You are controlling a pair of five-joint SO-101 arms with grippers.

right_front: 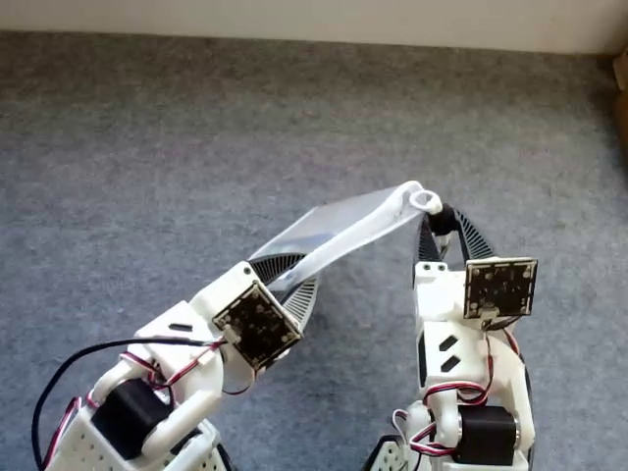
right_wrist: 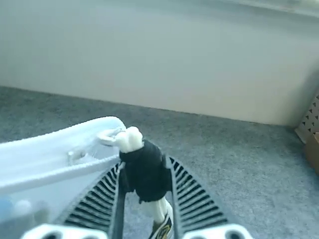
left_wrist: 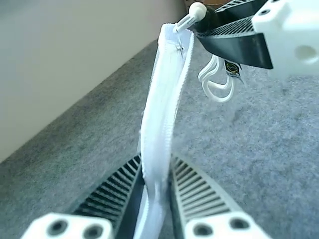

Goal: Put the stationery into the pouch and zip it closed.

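A translucent white pouch (right_front: 339,238) hangs stretched in the air between both arms, above the grey carpet. My left gripper (right_front: 287,282) is shut on the pouch's near end, and the zipper band (left_wrist: 160,119) runs away from its fingers. My right gripper (right_front: 444,234) is shut on the black zipper pull (right_wrist: 144,172), which has a white bead (right_wrist: 130,138), at the far end of the pouch (right_wrist: 50,149). The zipper slider (left_wrist: 178,46) sits at that end. A white cord loop (left_wrist: 217,85) dangles below the right gripper (left_wrist: 224,37). A faint bluish shape (right_wrist: 9,208) shows through the pouch wall.
Grey carpet (right_front: 147,147) covers the whole work surface, with a pale wall (right_wrist: 159,50) along its far edge. A brown box-like object (right_front: 621,93) stands at the far right edge. Both arm bases sit at the near edge.
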